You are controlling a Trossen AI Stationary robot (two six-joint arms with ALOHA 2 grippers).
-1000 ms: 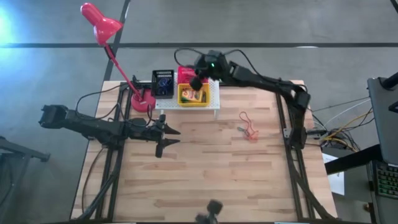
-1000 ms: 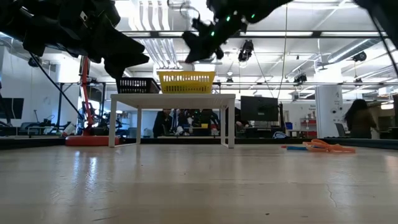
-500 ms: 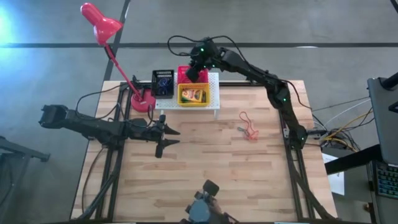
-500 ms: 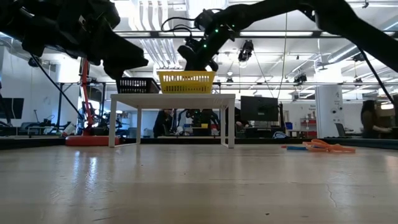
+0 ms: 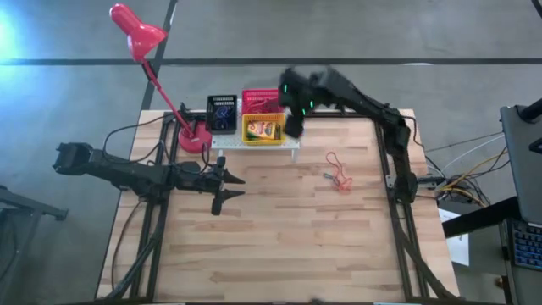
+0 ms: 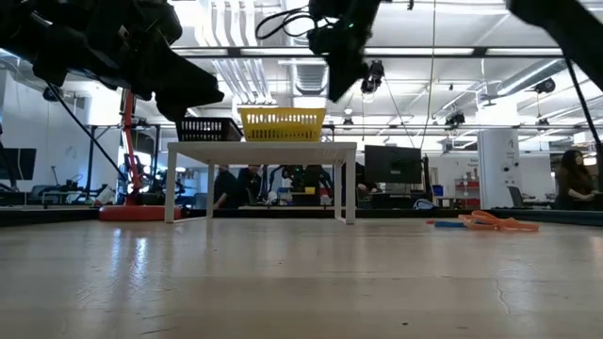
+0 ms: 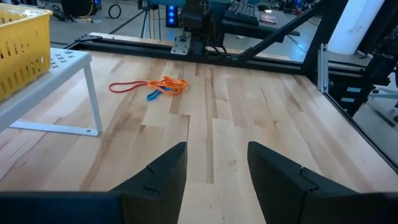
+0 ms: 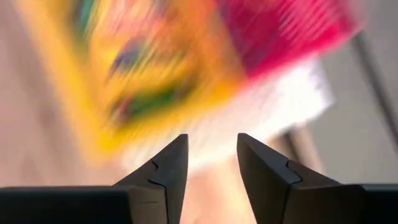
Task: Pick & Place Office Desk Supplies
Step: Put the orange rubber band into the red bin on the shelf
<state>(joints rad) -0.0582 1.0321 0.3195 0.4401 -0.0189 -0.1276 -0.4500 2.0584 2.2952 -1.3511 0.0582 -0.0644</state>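
Overhead, yellow mesh basket [image 5: 263, 130] tops perforated stand [image 5: 292, 135].

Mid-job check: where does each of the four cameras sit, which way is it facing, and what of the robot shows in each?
High view: overhead, looking straight down on the table; shows both arms, left gripper, right gripper.
Low view: at tabletop height, looking level toward the white stand; arms enter from above.
Left wrist view: looks across the table at the rubber bands, its own open fingers below.
Right wrist view: looks at the yellow basket, blurred, its own open fingers below.
Shared: high and left wrist both show the rubber bands.
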